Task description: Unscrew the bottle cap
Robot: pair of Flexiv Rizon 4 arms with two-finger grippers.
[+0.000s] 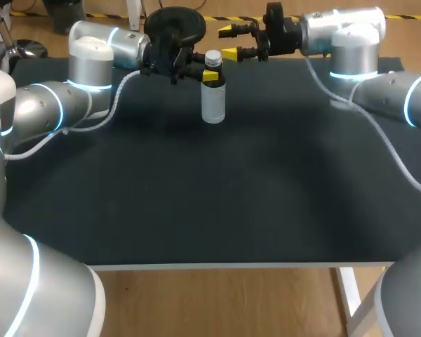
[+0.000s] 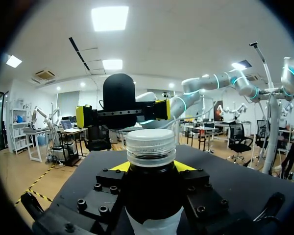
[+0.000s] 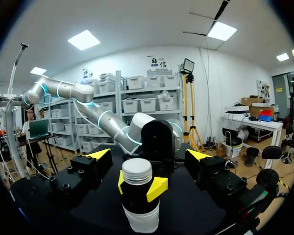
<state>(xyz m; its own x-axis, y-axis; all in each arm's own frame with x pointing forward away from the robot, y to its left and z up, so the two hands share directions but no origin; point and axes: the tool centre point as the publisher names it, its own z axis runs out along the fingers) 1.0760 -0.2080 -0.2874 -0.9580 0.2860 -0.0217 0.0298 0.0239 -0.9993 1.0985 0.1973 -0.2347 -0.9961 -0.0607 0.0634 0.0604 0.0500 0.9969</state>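
The bottle (image 1: 213, 102) stands upright on the black table (image 1: 196, 203), close to the far edge and about midway along it. It looks like a small plastic bottle with a pale lower body, a dark upper part and a ribbed silvery screw cap (image 1: 212, 57). My guess is it's light and not fragile, maybe with a bit of give if squeezed. It also looks smooth enough to spin in a loose grip once torque goes on the cap.

The left gripper (image 1: 210, 76) comes in from the left side and is closed on the bottle just below the cap. Its yellow fingertips (image 3: 157, 188) press on the dark shoulder from two sides. Seems like the sensible place to hold it, probably the stiffest part and close to the twisting, and the cap is fully exposed.

The right gripper (image 1: 229, 41) hangs just beside the bottle on its right, toward the far edge and slightly above cap height. Its fingers are spread wide with nothing in them. In its own wrist view the yellow tips (image 3: 198, 155) sit well out to either side of the cap, not touching it. The ribbing should give decent bite — I'd take the cap squarely on its ribbed side wall.

As for contents — can't tell. The dark part could be liquid, label or tinted plastic. The cap looks fully seated, and I'd keep the bottle upright when it comes off.
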